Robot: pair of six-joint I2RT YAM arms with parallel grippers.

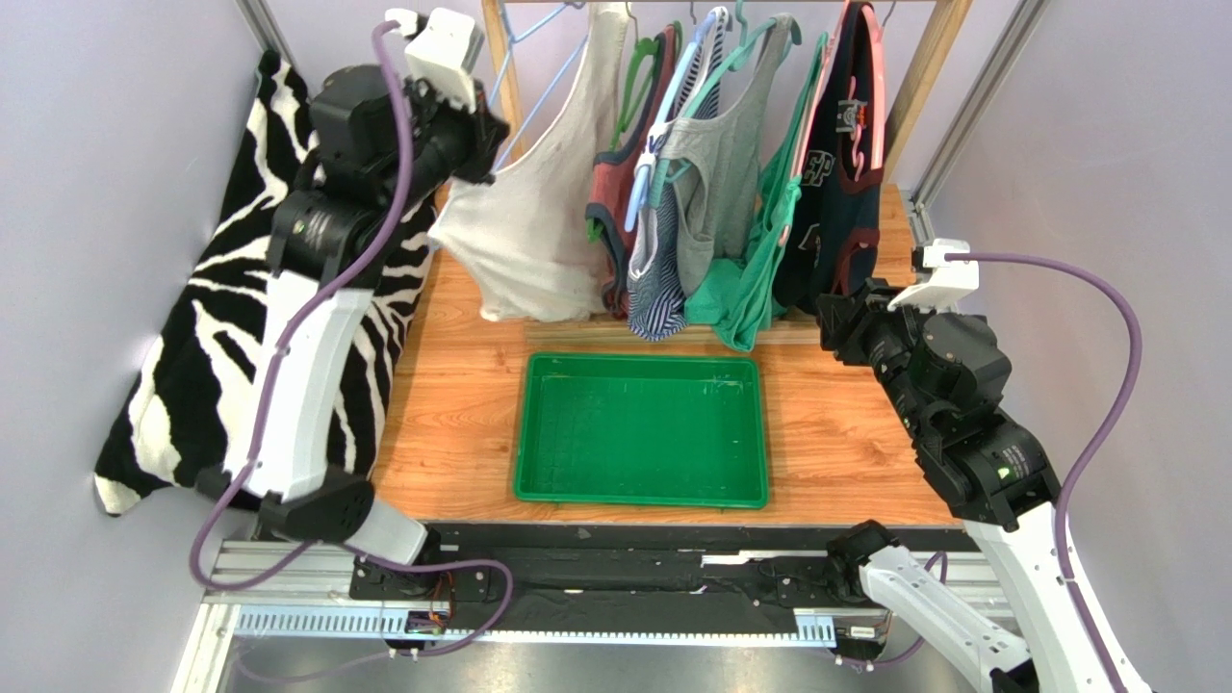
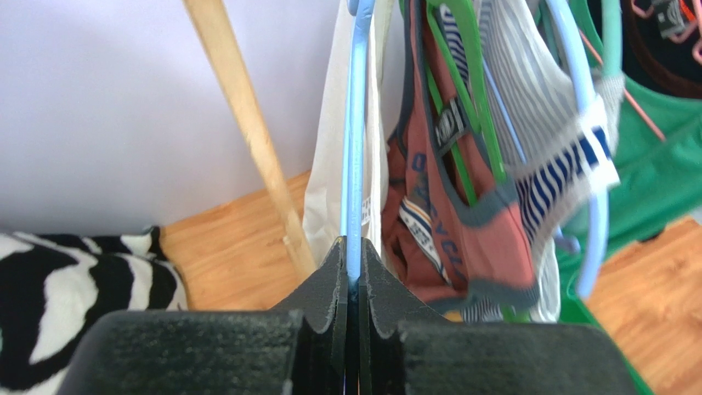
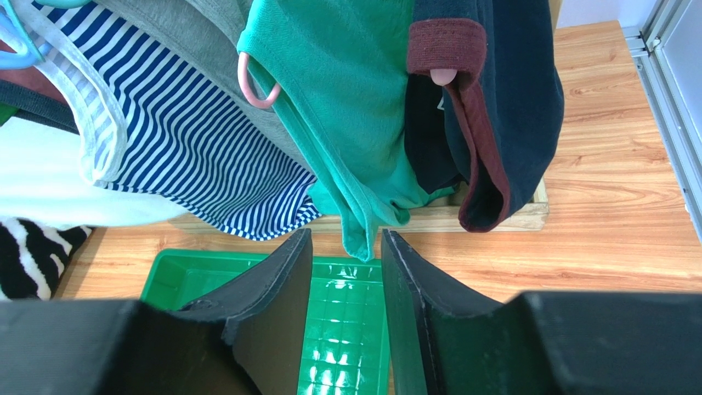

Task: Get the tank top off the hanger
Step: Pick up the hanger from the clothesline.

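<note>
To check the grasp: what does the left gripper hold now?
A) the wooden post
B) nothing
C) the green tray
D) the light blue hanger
D: in the left wrist view the left gripper is shut on the light blue hanger.

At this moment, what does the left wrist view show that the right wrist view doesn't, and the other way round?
Only the left wrist view shows the left gripper shut on the light blue hanger, and the rack's wooden post. Only the right wrist view shows the open right gripper, the green tray below it, and the navy top with maroon trim. Both show the blue-striped top, the green top, the zebra-print cloth and the wooden table.
</note>
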